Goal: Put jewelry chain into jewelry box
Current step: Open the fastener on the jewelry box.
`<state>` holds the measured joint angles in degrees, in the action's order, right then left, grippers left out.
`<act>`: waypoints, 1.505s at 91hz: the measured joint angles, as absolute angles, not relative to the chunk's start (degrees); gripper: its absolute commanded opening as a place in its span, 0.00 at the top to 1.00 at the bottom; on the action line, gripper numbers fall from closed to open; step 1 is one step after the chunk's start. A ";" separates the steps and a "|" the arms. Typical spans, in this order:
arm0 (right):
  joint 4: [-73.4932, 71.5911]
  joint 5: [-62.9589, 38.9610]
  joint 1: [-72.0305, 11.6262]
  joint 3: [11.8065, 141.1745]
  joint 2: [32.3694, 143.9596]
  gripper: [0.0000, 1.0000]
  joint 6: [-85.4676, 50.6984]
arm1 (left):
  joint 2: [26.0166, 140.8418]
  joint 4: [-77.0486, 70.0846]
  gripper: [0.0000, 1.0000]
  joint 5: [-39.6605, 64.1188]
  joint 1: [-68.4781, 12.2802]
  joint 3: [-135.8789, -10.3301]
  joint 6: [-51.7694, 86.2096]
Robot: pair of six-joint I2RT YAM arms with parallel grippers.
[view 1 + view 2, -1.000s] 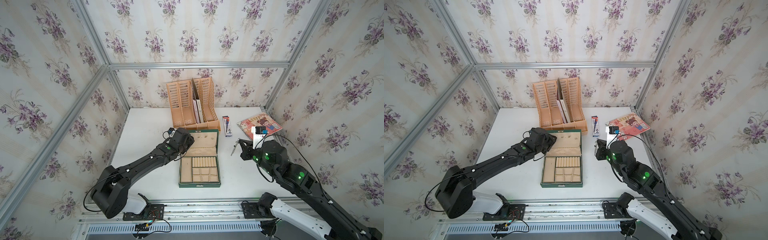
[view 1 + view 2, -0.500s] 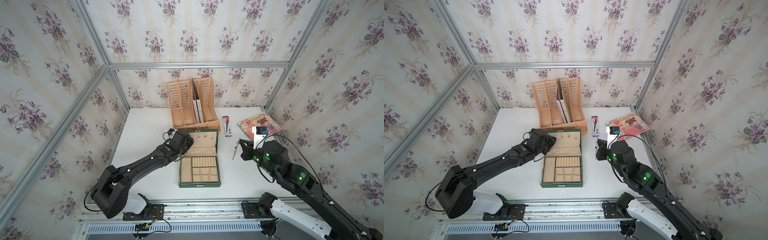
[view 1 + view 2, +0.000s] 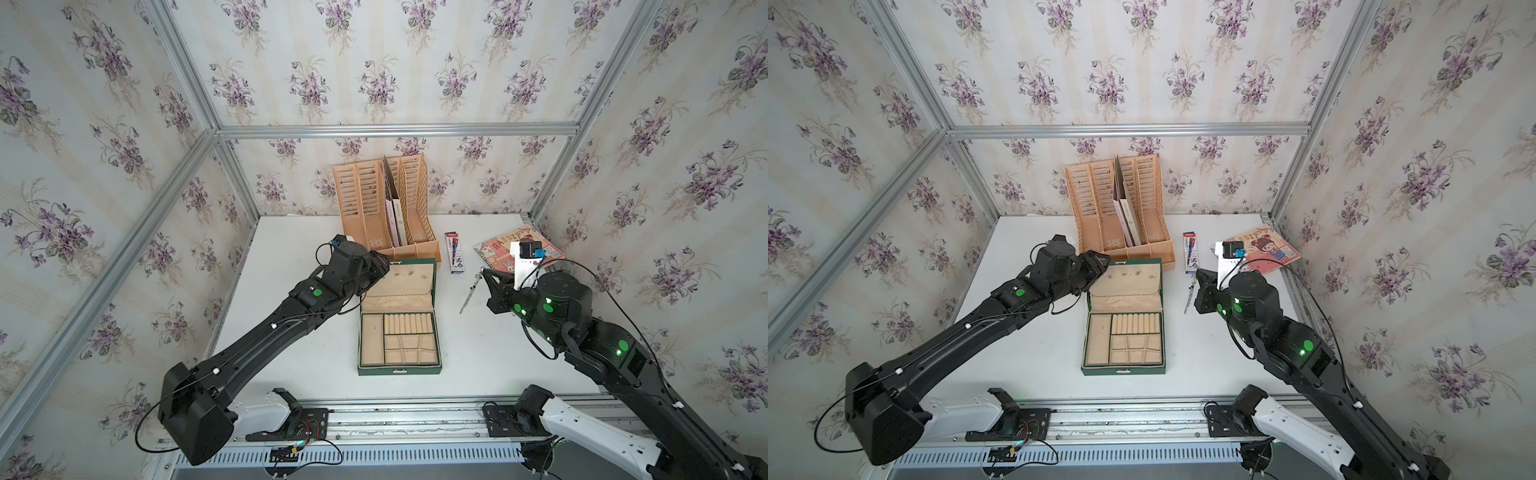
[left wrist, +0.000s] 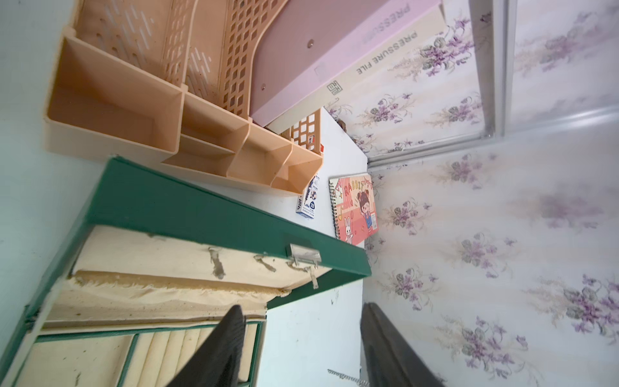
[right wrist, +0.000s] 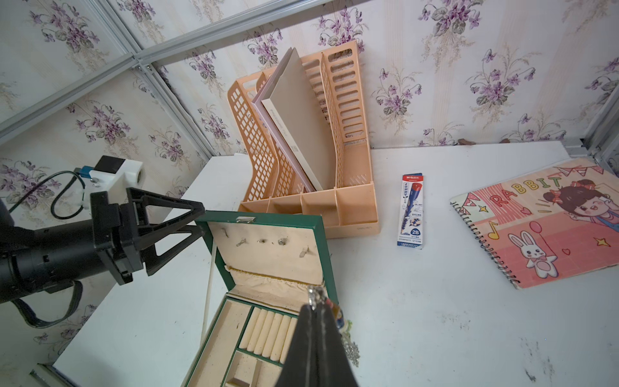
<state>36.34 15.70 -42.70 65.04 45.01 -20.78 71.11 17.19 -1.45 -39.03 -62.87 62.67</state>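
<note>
The jewelry box (image 3: 371,341) lies open mid-table, its dark green lid (image 3: 433,277) standing upright and beige compartments showing in both top views. My left gripper (image 3: 385,266) is at the lid's upper left corner, open; in the left wrist view its fingers (image 4: 227,345) stand wide apart with the box's edge and table between them. To the right of the box, my right gripper (image 3: 483,272) is shut on the jewelry chain (image 3: 469,293), which hangs down above the table. In the right wrist view the chain (image 5: 350,348) dangles beside the shut right gripper (image 5: 316,308), near the box's right edge (image 5: 330,288).
An orange-tan file holder (image 3: 386,212) with folders stands right behind the box lid. A pencil pack (image 3: 455,251) and a pink spiral notebook (image 5: 542,224) lie at the back right. Walls enclose the table on three sides.
My left gripper's jaws have widened at the lid's corner and the lid stays up. The right gripper holds the chain in nearly the same place.
</note>
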 measured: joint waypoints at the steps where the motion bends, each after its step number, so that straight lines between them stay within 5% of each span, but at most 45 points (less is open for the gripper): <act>1: 36.62 15.25 -42.70 65.58 45.36 1.00 -20.62 | 70.81 17.45 0.44 -1.43 -39.03 -62.85 62.19; 33: 53.78 4.95 -44.66 86.08 62.52 1.00 -16.67 | 57.34 9.91 0.52 8.05 -40.27 -49.95 32.08; 63: 69.63 6.63 -50.06 101.19 72.99 1.00 -17.89 | 47.94 -20.78 0.54 13.87 -43.79 -28.99 14.76; 89: 76.51 7.05 -52.60 108.05 77.97 1.00 -19.55 | 54.37 -43.62 0.53 16.34 -49.04 -24.10 7.05; 137: 77.93 7.05 -53.28 108.47 77.78 1.00 -19.70 | 72.36 -56.55 0.50 19.14 -52.47 -28.36 -3.42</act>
<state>77.93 7.05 -53.28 108.47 77.78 -19.70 72.36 -56.55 19.14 -52.47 -28.36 -3.42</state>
